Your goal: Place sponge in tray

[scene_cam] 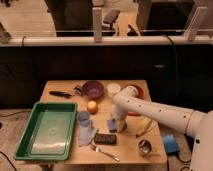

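A green tray (50, 131) sits at the table's left front and holds nothing. A small blue sponge (111, 125) lies near the table's middle, right of the tray. My gripper (116, 120) hangs at the end of the white arm (150, 111) and is down at the sponge, covering its right side. A dark rectangular block (105, 138) lies just in front of the sponge.
Between tray and sponge are a light blue cup (84, 118) on a blue cloth (86, 134). An orange (92, 106), a purple bowl (93, 89), a white cup (114, 88) and a black-handled utensil (60, 93) stand behind. A fork (105, 152), a metal cup (145, 147) and a banana (145, 128) lie at the front right.
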